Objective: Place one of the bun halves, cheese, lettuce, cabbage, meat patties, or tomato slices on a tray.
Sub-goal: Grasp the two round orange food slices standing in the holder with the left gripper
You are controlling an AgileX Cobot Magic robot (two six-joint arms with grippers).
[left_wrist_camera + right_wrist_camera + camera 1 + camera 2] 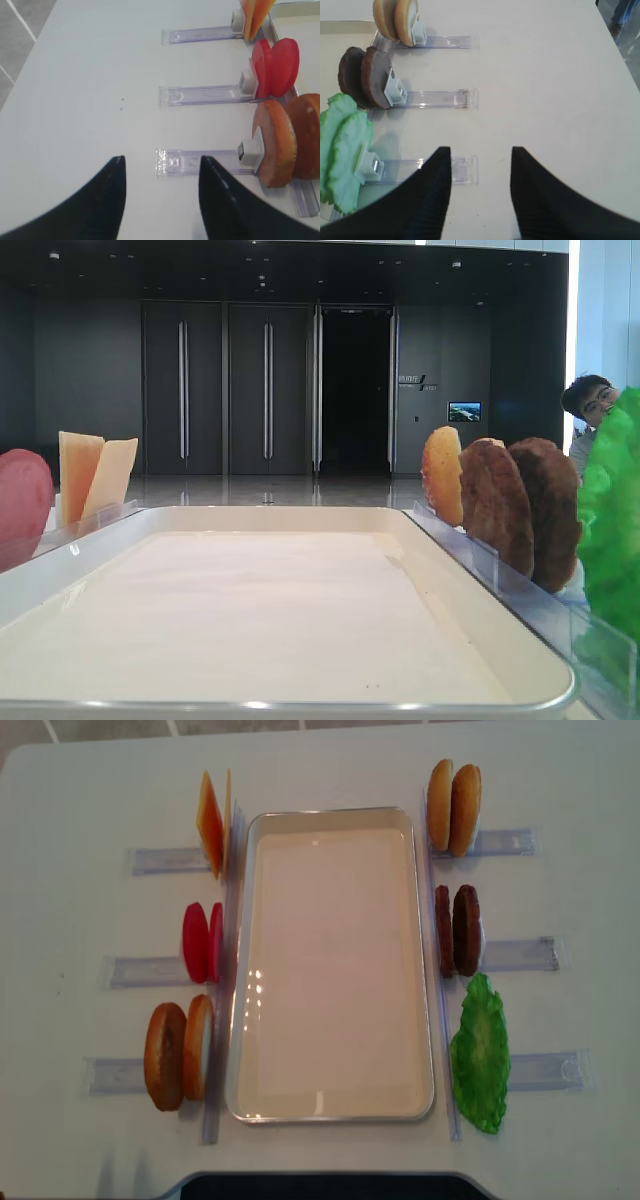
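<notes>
The white tray (pixel 335 815) lies in the middle of the table with nothing on it. On its left stand the cheese (pixel 212 823), the tomato slices (pixel 202 942) and two bun halves (pixel 178 1055). On its right stand two more bun halves (pixel 455 795), the meat patties (pixel 458 930) and the lettuce (pixel 480 1055). Cabbage is out of view. My left gripper (pixel 161 160) is open over bare table, left of the bun halves (pixel 287 145). My right gripper (pixel 480 150) is open too, right of the lettuce (pixel 342 150). Neither holds anything.
Each food pair stands on edge in a clear plastic holder strip (pixel 520 952) pointing away from the tray. A dark base (pixel 320 1187) sits at the table's front edge. A person (pixel 590 405) is behind the table on the right.
</notes>
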